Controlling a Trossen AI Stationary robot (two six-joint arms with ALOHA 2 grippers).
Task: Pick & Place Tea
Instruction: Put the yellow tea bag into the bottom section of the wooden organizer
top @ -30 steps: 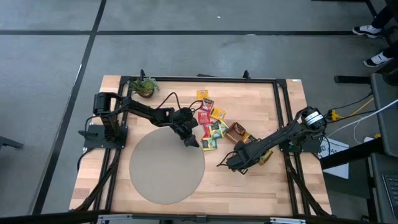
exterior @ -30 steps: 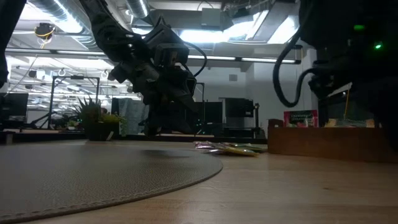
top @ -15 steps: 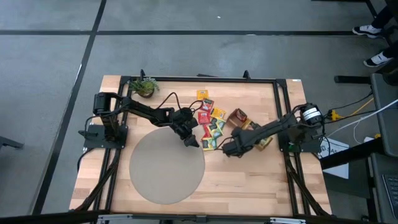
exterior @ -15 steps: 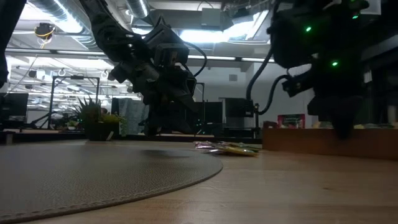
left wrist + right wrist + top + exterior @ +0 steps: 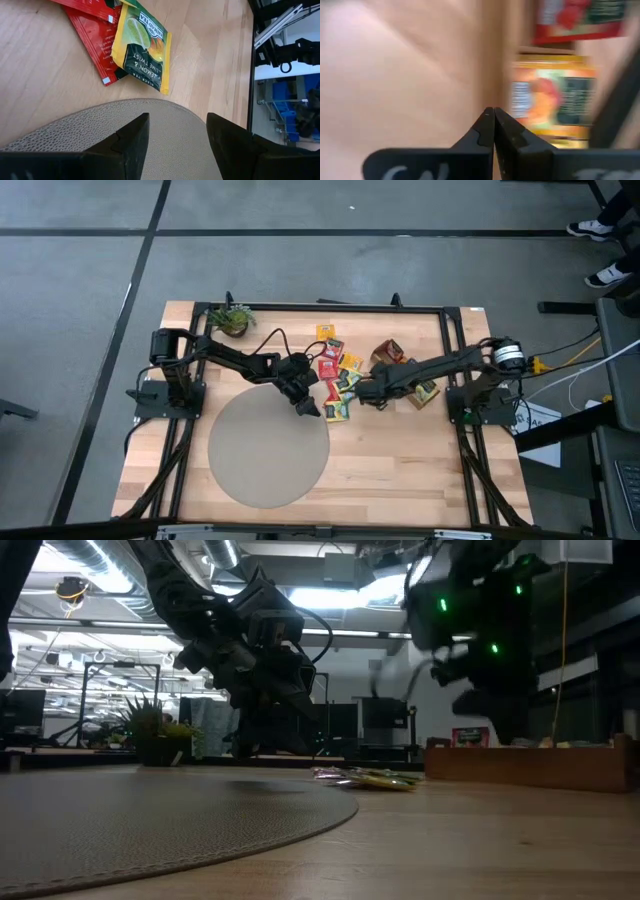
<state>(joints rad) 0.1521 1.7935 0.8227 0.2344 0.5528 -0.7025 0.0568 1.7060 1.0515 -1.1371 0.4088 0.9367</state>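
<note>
The tea sachets (image 5: pixel 338 376), red, yellow-orange and dark green, lie flat in a loose pile on the wood, between the round mat and the wooden tray. My left gripper (image 5: pixel 308 408) hovers open over the mat's far-right edge. The left wrist view shows its fingers (image 5: pixel 177 135) above the mat, with a yellow-green sachet (image 5: pixel 142 50) and a red one (image 5: pixel 97 35) just beyond. My right gripper (image 5: pixel 362 393) is shut at the pile's right side. In the blurred right wrist view its closed tips (image 5: pixel 493 117) point at an orange sachet (image 5: pixel 552 100).
A round grey mat (image 5: pixel 268 450) covers the table's near-left middle. The long brown divided tray (image 5: pixel 388 352) lies slantwise right of the pile, and my right arm crosses over it. A small potted plant (image 5: pixel 233 320) stands at the far-left corner. Bare wood lies near and right.
My right arm has swung quickly from the table's middle-right area toward the far edge, and its shut gripper has come up to the right side of the tea pile. The wooden tray under it now lies farther toward the far edge.
</note>
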